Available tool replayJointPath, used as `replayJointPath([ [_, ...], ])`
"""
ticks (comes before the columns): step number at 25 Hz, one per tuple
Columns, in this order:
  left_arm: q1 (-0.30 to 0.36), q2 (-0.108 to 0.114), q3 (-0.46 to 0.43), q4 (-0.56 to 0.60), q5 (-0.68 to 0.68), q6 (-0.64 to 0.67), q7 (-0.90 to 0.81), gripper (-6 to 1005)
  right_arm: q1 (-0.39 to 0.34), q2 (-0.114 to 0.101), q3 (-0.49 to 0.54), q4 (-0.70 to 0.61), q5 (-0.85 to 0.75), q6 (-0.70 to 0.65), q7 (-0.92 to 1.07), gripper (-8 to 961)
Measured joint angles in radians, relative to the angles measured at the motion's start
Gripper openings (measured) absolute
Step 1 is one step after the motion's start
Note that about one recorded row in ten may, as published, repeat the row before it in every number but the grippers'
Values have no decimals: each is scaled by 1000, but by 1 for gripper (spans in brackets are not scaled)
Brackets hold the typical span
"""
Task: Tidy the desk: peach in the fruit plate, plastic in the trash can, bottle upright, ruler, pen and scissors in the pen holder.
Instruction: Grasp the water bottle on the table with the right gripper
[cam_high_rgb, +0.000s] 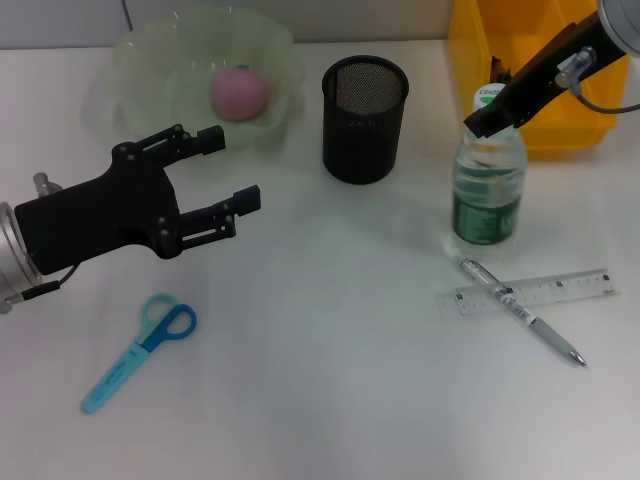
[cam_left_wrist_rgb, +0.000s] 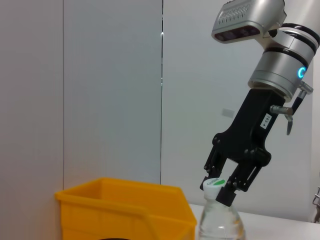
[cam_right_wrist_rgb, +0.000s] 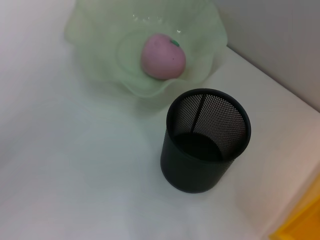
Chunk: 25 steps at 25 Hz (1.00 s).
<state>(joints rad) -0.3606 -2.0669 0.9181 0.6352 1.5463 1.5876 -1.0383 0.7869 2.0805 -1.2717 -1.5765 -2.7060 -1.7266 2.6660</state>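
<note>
The right gripper (cam_high_rgb: 488, 115) has its fingers (cam_left_wrist_rgb: 226, 192) closed on the cap of the bottle (cam_high_rgb: 487, 190), seen in the left wrist view straddling the white-and-green cap from above. The bottle stands upright on the counter (cam_high_rgb: 320, 380), just in front of the yellow trash can (cam_high_rgb: 530, 75). The right arm slants up and away toward the far right.

The left gripper (cam_high_rgb: 232, 170) hovers over the left part of the counter with its fingers (cam_high_rgb: 245, 197) spread apart and holding nothing. It points toward the pen holder, just in front of the fruit plate's near rim.

The peach (cam_high_rgb: 239, 93) lies inside the fruit plate. The pen holder (cam_high_rgb: 365, 118), a black mesh cup, stands upright between the fruit plate and the bottle, apart from both; the right wrist view shows it holding nothing.

The scissors (cam_high_rgb: 140, 350), with blue handles, lie flat on the near left of the counter, below the left gripper. The ruler (cam_high_rgb: 535, 292) lies flat near the bottle's base on the right. The pen (cam_high_rgb: 520, 312) lies diagonally across the ruler, touching it.
</note>
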Motion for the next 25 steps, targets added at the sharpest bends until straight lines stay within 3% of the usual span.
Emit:
replayJointPath([
  [9,0,-2,4,-2,0,6,-3,790,7,2,-3,-15,0,0,7,442],
  [18,-19,-2,4,-26,7,8,-16,790,68,2,-4,-13,19,-7,11,422],
  [25,-20,-2,12,-33,8,10,-16,790,94,3,-11,-4,39,-1,15,296],
])
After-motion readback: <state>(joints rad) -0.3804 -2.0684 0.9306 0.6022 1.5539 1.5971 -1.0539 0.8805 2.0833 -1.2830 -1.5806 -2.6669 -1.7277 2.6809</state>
